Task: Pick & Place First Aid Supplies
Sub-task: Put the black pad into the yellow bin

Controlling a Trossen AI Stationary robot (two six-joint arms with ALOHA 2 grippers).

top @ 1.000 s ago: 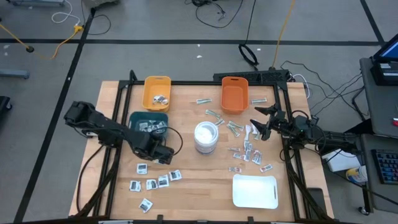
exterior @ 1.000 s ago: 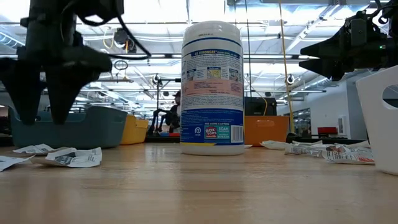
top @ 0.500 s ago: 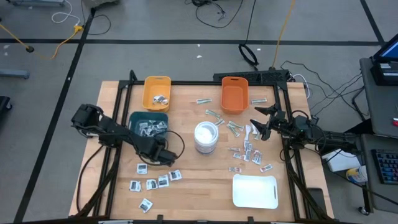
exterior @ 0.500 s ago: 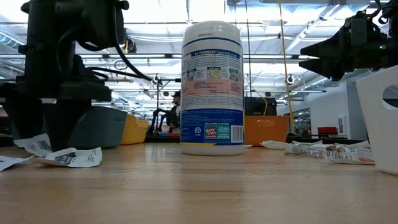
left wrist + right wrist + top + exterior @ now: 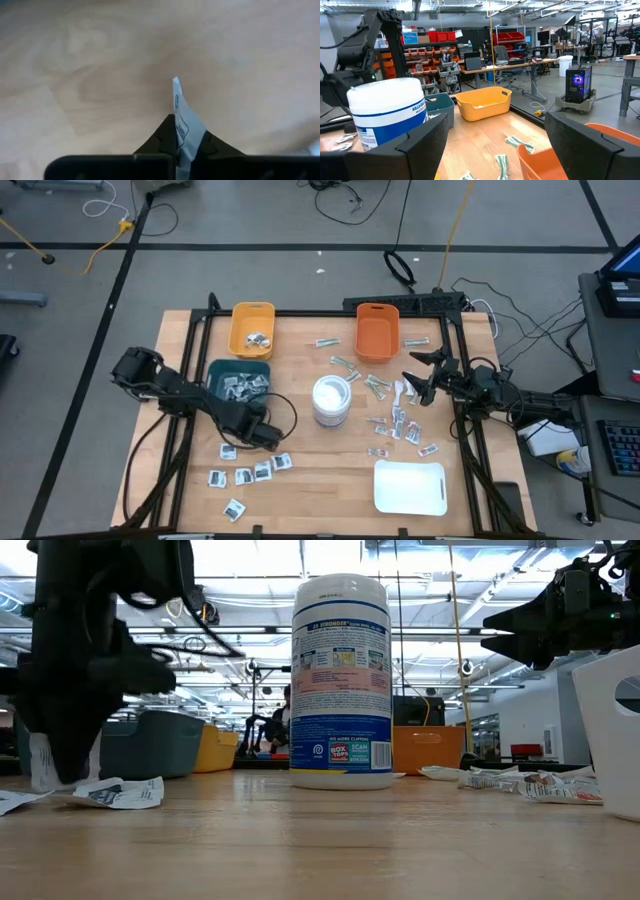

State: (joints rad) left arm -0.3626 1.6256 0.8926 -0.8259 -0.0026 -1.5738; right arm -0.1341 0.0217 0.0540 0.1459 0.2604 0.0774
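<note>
- The left end effector [image 5: 176, 145], lower left of the high view, has just closed, now pinching a white packet [image 5: 182, 117] off the tabletop [image 5: 300, 380].
- The right end effector [image 5: 418, 375] is waiting apart, right of centre.

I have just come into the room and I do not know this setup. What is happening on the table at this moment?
A two-armed robot is sorting first aid packets on a wooden table. The left pincer is shut on a white packet, down by the scattered white packets in front of the teal bin. The right pincer hangs open over the packets beside the white canister. Yellow and orange bins sit at the far edge.
</note>
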